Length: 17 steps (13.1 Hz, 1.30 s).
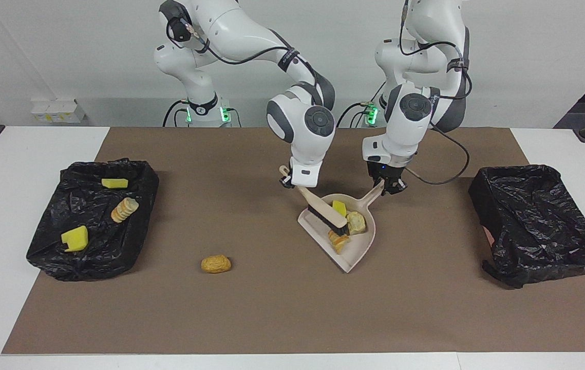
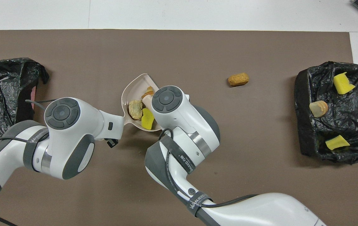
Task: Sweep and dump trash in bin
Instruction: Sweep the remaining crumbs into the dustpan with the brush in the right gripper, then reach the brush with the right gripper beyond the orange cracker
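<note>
- Nearest the robots, the left gripper (image 1: 389,186) is clamped on the dustpan (image 1: 361,241) handle, arm bent down from its base, pan flat on the mat (image 1: 271,308).
- Beside it, the right gripper (image 1: 292,182) is clamped on the brush (image 1: 323,210) handle; its arm reaches across toward the left arm's end, with the bristles lying in the pan's mouth.
- Three scraps (image 1: 347,222) sit in the pan, one yellow and two tan: that sweep looks nearly finished.
- Farther out, one orange piece (image 1: 215,264) lies loose on the mat, still unswept.
- Toward the right arm's end, a bin (image 1: 45,246) holds three pieces.
- The other bin (image 1: 539,226) shows none.
- Left, I judge: sweep the orange piece, then dump the pan.
</note>
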### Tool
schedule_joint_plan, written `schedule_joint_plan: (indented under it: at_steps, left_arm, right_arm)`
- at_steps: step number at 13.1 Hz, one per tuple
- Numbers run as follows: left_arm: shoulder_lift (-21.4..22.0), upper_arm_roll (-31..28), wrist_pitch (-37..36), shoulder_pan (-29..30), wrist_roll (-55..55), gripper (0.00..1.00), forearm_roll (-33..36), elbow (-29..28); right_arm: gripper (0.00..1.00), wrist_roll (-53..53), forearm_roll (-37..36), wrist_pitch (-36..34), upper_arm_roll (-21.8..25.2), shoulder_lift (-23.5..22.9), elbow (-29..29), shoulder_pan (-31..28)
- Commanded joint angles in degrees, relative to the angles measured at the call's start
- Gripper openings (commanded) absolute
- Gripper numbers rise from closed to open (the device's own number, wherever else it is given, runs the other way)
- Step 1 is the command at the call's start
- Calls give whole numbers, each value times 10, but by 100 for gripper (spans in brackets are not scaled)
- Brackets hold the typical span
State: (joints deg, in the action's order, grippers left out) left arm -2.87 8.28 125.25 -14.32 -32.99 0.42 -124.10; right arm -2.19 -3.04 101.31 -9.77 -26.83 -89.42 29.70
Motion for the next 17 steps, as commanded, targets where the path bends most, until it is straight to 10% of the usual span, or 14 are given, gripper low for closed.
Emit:
schedule_joint_plan:
  at_steps: [1,17]
  left_arm:
    - [3,-2,7,-2,0,0,-6,-3]
    - [1,2,2,-57,-104,0,-23,-13]
  right_arm:
    - [0,-29,-7,-21,-2,25,-8,-10]
    - [0,182,-108,-4,26,31,-29,-267]
